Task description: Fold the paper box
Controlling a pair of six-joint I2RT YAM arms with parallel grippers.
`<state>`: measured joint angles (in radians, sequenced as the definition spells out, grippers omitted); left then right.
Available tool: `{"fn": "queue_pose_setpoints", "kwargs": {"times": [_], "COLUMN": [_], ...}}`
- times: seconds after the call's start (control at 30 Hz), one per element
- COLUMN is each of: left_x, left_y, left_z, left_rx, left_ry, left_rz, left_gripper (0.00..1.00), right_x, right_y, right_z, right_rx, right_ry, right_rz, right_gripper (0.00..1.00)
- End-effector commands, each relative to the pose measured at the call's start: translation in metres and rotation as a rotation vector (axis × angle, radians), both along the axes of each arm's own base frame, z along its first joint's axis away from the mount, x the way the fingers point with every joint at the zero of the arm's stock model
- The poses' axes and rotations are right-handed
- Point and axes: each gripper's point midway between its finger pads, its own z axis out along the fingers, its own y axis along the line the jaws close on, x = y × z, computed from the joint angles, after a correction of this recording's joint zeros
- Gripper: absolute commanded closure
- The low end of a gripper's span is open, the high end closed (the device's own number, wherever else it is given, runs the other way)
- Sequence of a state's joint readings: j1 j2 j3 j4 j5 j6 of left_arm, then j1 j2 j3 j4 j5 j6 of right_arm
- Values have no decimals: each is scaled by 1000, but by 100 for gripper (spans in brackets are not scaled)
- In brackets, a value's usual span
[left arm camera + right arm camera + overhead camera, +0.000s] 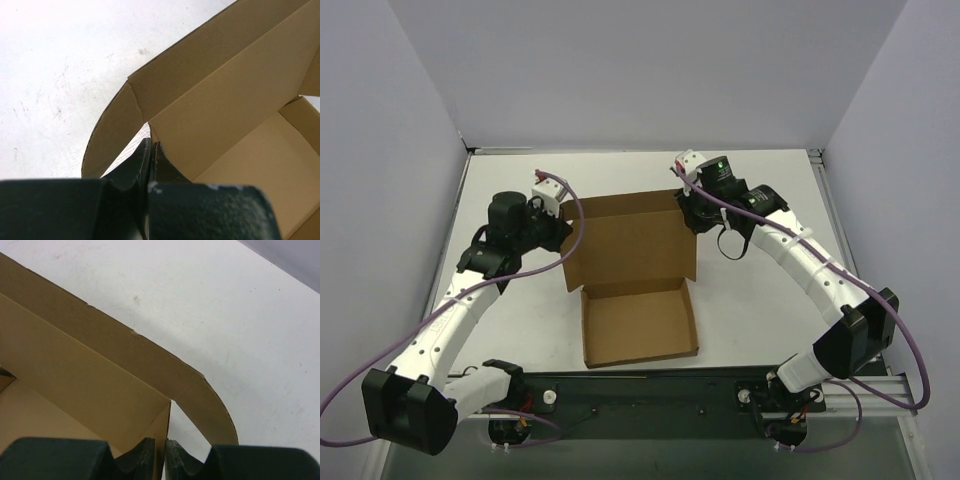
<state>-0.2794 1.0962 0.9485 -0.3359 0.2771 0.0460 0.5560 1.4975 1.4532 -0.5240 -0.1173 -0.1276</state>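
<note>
Left gripper (151,150) pinches the left side wall of the paper box (632,245), jaws pressed together on the cardboard. Right gripper (161,446) clamps the right wall's edge, jaws nearly touching. The half-folded box sits mid-table (760,190), walls raised, lid panel tilted up on the far side.

The paper box (630,250), plain brown corrugated cardboard, sits half-folded in the middle of the white counter (750,320), its open tray upright with walls raised, a rounded tab (112,135) curving outward at each far corner, and its lid flap (640,325) tilted up on the far side.
</note>
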Motion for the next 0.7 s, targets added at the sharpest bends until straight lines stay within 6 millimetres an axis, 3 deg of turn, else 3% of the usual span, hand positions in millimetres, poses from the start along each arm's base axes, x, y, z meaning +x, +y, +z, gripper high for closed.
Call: {"fn": "queue_pose_setpoints", "kwargs": {"times": [0.0, 0.03, 0.07, 0.13, 0.4, 0.47, 0.6, 0.63, 0.67], "left_x": [19, 21, 26, 39, 83, 91, 93, 92, 93], "left_y": [-5, -13, -16, -18, -44, -50, -69, -72, -76], "left_z": [47, 47, 61, 61, 94, 107, 102, 90, 94], "left_rx": [-46, -39, -60, -47, -125, -171, -193, -186, -210], "left_ry": [-153, -154, -169, -172, -254, -311, -357, -352, -382], "left_rz": [67, 60, 81, 133, 253, 285, 309, 313, 320], "left_gripper": [100, 100, 100, 100, 100, 100, 100, 100, 100], "right_x": [1, 4, 7, 16, 49, 55, 60, 59, 56], "right_y": [3, 5, 4, 4, -2, 0, 0, -3, -5], "right_z": [8, 11, 12, 17, 63, 66, 70, 69, 54], "right_rx": [21, 33, 28, 44, 134, 202, 276, 273, 256], "right_ry": [-57, -77, -93, -134, -369, -406, -485, -510, -507], "right_rz": [-54, -65, -90, -143, -399, -448, -533, -565, -574], "right_gripper": [86, 90, 92, 99, 100, 100, 100, 100, 100]}}
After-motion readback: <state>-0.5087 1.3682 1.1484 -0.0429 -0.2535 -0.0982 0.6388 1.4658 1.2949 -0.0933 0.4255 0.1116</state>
